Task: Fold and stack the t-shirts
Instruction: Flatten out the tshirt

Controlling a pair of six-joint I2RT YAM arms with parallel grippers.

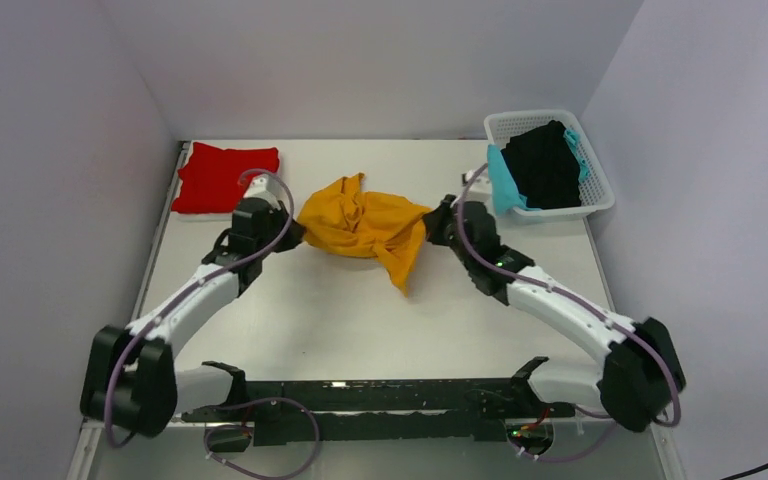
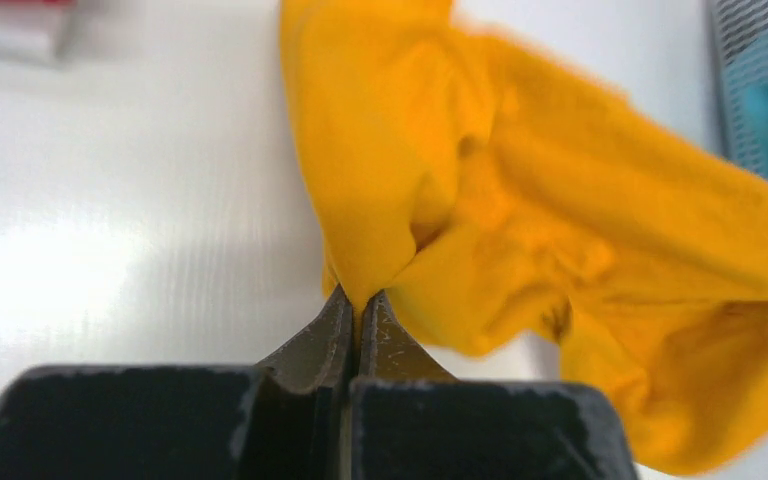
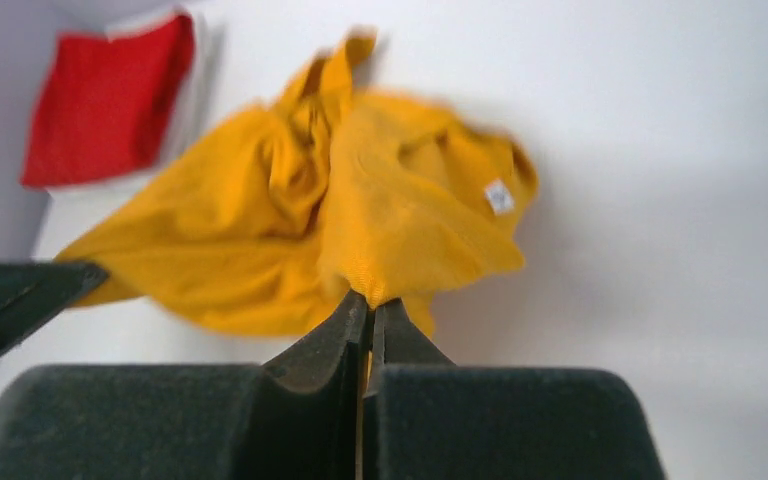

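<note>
Left tool (image 2: 359,310) and right tool (image 3: 368,315) are both closed tight, each pinching an edge of the yellow t-shirt (image 1: 365,222), which is bunched between them. I judge these thin pinches may slip under spreading tension.

Seen from above, both arms start at the bottom corners of the frame and lean inward, forming a wide V. The left arm (image 1: 185,300) climbs from lower left to centre-left, its wrist turned so the left gripper (image 1: 295,232) points right. The right arm (image 1: 560,300) mirrors it from lower right, and the right gripper (image 1: 430,226) points left. In each wrist view the 2 fingers (image 2: 322,335) are pressed together at the tips, pinching a fold of the orange t-shirt (image 1: 365,222). The 2 grippers face each other, well apart, at about the same height in the frame.
</note>
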